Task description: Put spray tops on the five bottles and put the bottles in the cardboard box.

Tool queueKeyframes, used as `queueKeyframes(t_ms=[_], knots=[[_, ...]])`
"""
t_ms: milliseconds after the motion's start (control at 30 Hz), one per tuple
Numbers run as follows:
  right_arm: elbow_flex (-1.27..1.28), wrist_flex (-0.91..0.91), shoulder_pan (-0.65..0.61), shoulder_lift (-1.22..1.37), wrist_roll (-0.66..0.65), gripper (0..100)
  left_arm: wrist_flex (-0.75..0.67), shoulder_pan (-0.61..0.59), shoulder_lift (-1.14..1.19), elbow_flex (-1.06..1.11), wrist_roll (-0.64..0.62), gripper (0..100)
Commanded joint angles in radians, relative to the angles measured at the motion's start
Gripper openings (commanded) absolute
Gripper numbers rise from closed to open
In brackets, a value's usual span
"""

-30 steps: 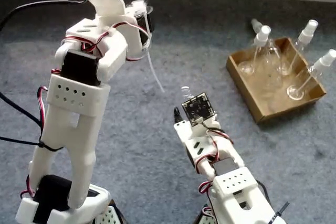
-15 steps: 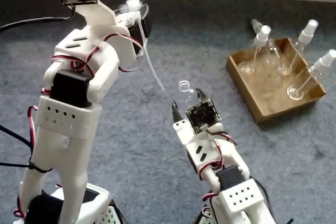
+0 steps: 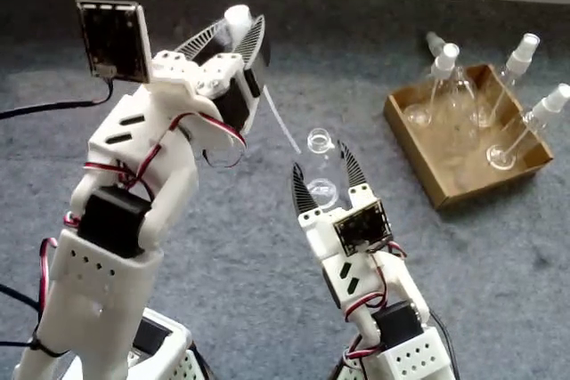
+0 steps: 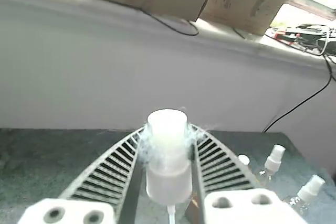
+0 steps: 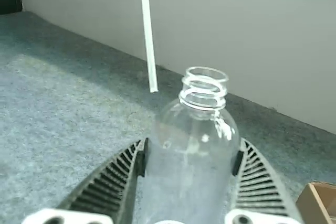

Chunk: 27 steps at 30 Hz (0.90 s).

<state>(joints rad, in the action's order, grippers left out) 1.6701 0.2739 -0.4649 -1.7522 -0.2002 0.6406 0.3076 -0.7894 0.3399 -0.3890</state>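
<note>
A white spray top (image 3: 237,17) with a long thin dip tube (image 3: 283,126) is clamped in my left gripper (image 3: 233,35), held high over the carpet; it sits between the ribbed fingers (image 4: 215,163) as the spray top (image 4: 168,153). My right gripper (image 3: 325,180) is shut on a clear bottle (image 3: 321,186) whose open neck (image 3: 319,141) points toward the tube's tip. The dip tube (image 5: 147,30) ends just beside and short of the bottle neck (image 5: 205,85), apart from it. The cardboard box (image 3: 411,153) at the right holds several capped bottles.
Grey carpet covers the table top. Capped bottles (image 3: 521,55) lean out over the box's far rim. A pale wall runs along the back edge. Open carpet lies between the arms and the box.
The left arm has swung its gripper up and tilted the spray top, bringing the tube tip nearer the bottle. The right arm has drawn back and tipped the bottle, its fingers now showing.
</note>
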Motion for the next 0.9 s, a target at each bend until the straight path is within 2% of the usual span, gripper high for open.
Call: queueKeyframes(t_ms=[0, 333, 633, 733, 867], knots=[[0.058, 0.002, -0.008, -0.048, 0.003, 17.6, -0.103, 0.065, -0.107, 0.061, 0.014, 0], [0.119, 0.004, -0.03, -0.087, 0.002, 17.6, -0.316, 0.064, -0.128, 0.186, 0.014, 0], [0.127, 0.058, -0.099, -0.084, 0.002, 17.6, -0.328, 0.067, -0.321, 0.266, 0.015, 0], [0.127, 0.059, -0.099, -0.084, 0.002, 17.6, -0.33, 0.076, -0.341, 0.283, 0.095, 0], [0.127, 0.085, -0.099, -0.084, 0.002, 17.6, -0.33, 0.148, -0.341, 0.315, 0.186, 0]])
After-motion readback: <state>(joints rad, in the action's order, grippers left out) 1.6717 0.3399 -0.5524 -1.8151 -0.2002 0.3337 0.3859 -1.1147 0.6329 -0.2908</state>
